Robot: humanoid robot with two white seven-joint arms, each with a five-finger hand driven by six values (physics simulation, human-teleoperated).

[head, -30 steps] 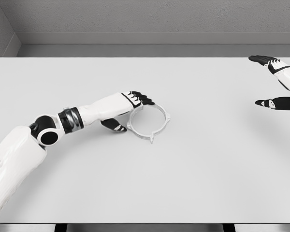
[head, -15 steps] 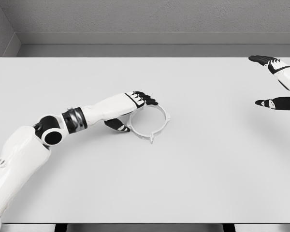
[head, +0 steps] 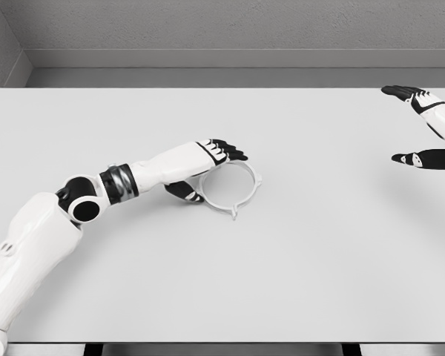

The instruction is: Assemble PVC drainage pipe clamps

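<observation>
Nearest, at the lower left: white left arm rising from the corner across the surface (head: 297, 282), elbow joint dark, forearm angled toward the middle.

Further in, left hand (head: 208, 167) poised at the left edge of the clamp ring (head: 241, 199). Dark fingers (head: 228, 150) stretched over the ring's upper-left rim, thumb (head: 184, 193) curled low outside its left side. Spread loosely around that rim, nothing lifted, no firm closure visible; actual contact with the ring impossible to confirm.

Ring itself lying flat near the centre of the surface, slightly left: a thin pale hoop with small lugs protruding at the right and at the lower edge.

Probably light and fairly stiff, yet thin enough to flex or spring if squeezed across its width. Smooth plastic on a smooth top, so likely to skate away under a sideways push. Best taken by pinching the rim wall between thumb and fingers, close to a lug for a thicker, less slippery hold, rather than pressing from above.

Farthest, at the right edge: right hand (head: 424, 126) held clear, fingers parted, empty, well apart from the ring.
</observation>
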